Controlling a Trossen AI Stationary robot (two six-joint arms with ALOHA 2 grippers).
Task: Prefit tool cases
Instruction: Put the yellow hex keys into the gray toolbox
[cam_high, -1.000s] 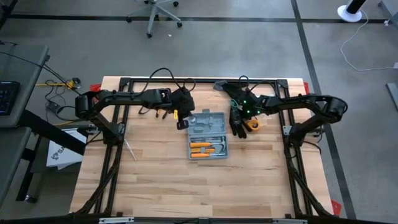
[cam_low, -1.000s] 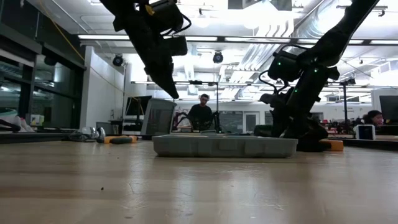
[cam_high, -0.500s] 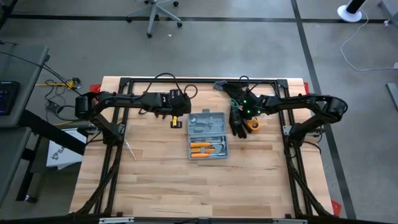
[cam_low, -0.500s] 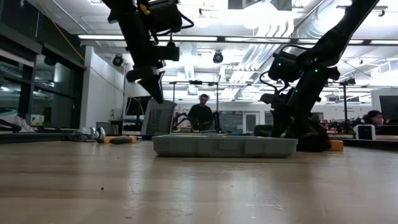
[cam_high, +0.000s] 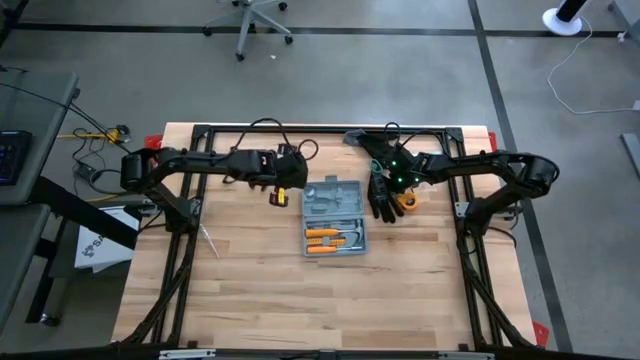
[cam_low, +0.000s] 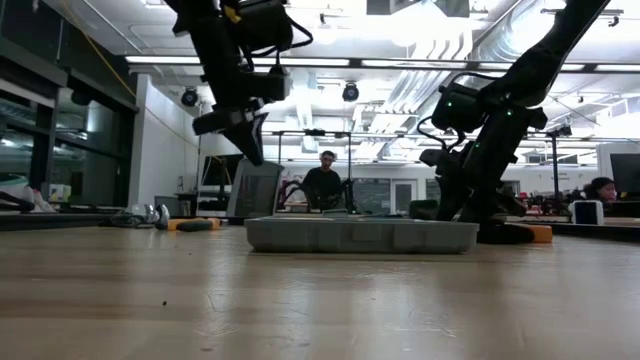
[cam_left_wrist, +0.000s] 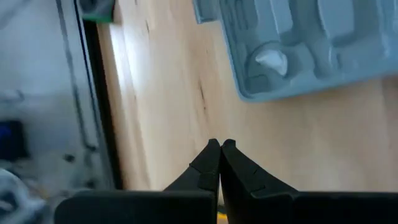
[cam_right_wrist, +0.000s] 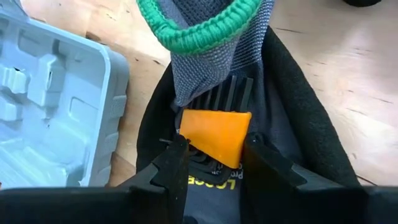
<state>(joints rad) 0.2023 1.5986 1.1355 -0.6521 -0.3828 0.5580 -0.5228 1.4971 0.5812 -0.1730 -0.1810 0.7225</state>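
Note:
The tool case (cam_high: 335, 215) lies open and flat on the table's middle, grey-blue, with orange-handled tools (cam_high: 330, 240) in its near half. My left gripper (cam_high: 279, 196) hangs shut and empty above the bare wood just left of the case's far half (cam_left_wrist: 298, 50). My right gripper (cam_right_wrist: 214, 152) is at the case's right side, over a black-and-grey work glove (cam_right_wrist: 298, 124) with a green cuff. It is part open around a flat orange piece (cam_right_wrist: 214, 137). My right gripper has the flat orange piece between its two fingers, one finger (cam_right_wrist: 177, 155) on each side edge (cam_right_wrist: 186, 127). The fingers slant down from the table's right and far side. The piece sits over the glove's back; whether it is lifted clear of the glove I cannot tell.
Another orange thing (cam_high: 407, 200) lies right of the gloves. A thin pale stick (cam_high: 209, 239) lies on the wood at the near left. Black frame rails (cam_high: 190, 200) run along the table's sides and far edge. Bare wood (cam_high: 320, 300) stretches to the near edge. A person (cam_low: 325, 185) sits far behind.
My left gripper has drawn back a little toward the table's left edge, away from the case, and has rolled about its wrist, staying shut and empty. The case and my right gripper have kept still.

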